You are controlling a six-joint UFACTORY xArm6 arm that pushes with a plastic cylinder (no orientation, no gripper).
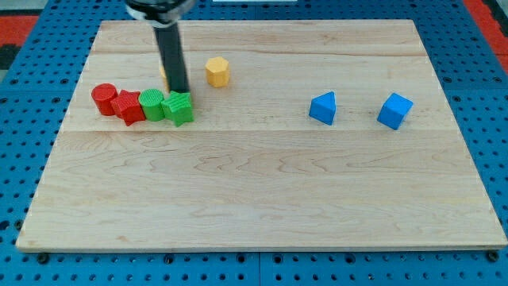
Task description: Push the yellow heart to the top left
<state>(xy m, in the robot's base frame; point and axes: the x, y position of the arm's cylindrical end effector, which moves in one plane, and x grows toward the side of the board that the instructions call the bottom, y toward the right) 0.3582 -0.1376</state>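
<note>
My tip (pixel 178 90) is at the upper left of the wooden board (pixel 254 191), just above the green star block (pixel 179 109) and touching or nearly touching it. A sliver of a yellow block (pixel 162 74) shows at the rod's left edge; most of it is hidden behind the rod, so I cannot make out its shape. A yellow hexagonal block (pixel 217 71) lies a little to the right of the rod, apart from it.
A row of blocks lies left of the tip: a red cylinder (pixel 103 98), a red star (pixel 127 106) and a green block (pixel 151 105), ending at the green star. A blue triangular block (pixel 323 107) and a blue cube (pixel 394 110) lie at the right.
</note>
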